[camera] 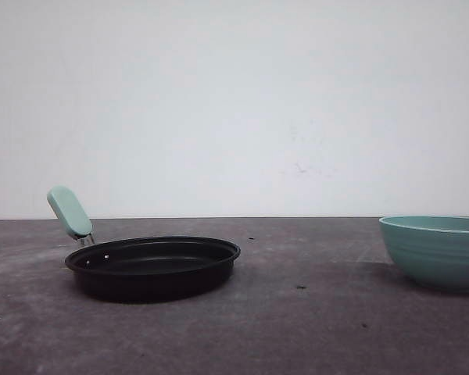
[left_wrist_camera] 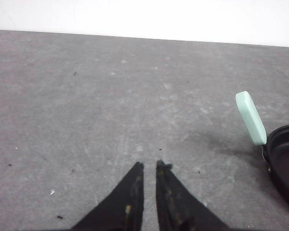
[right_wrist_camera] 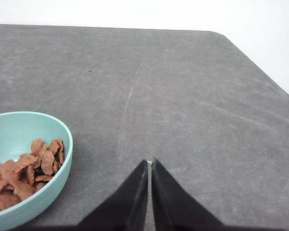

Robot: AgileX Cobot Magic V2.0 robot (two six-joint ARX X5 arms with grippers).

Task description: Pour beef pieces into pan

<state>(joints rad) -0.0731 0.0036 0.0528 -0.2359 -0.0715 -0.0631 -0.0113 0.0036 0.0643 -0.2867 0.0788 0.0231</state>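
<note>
Grey table (camera: 313, 328): pan (camera: 152, 266) bare; beef pieces (right_wrist_camera: 24, 171) in bowl (right_wrist_camera: 53, 190).

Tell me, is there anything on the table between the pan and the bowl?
Nothing of note: the front view shows bare grey table between the pan and the bowl, with just a few tiny dark specks.

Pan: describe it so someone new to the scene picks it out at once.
On the grey table, look left in the front view: the pan sits there, opposite the teal bowl on the right. It is shallow, round and black, with a short mint-green handle angled upward; the bowl is deeper, ribbed and has no handle.
</note>
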